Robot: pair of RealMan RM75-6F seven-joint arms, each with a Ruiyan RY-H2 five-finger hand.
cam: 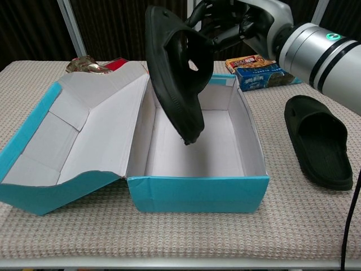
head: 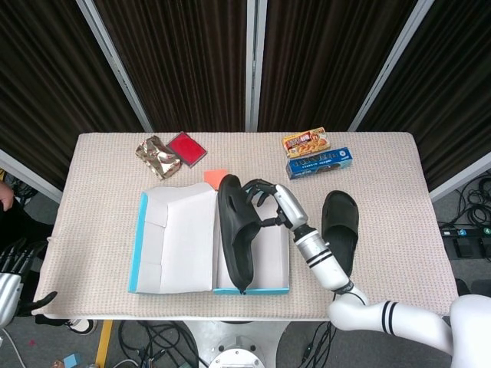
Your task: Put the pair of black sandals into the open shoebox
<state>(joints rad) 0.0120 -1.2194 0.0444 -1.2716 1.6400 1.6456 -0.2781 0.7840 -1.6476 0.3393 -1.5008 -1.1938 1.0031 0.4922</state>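
Note:
My right hand grips a black sandal by its strap and holds it on edge above the open shoebox, heel end hanging low over the white floor. The other black sandal lies flat on the table to the right of the box. My left hand hangs off the table's front left corner with its fingers apart and nothing in it.
The box's lid lies folded open to the left. Behind the box are a foil packet, a red wallet, an orange card, and two snack boxes.

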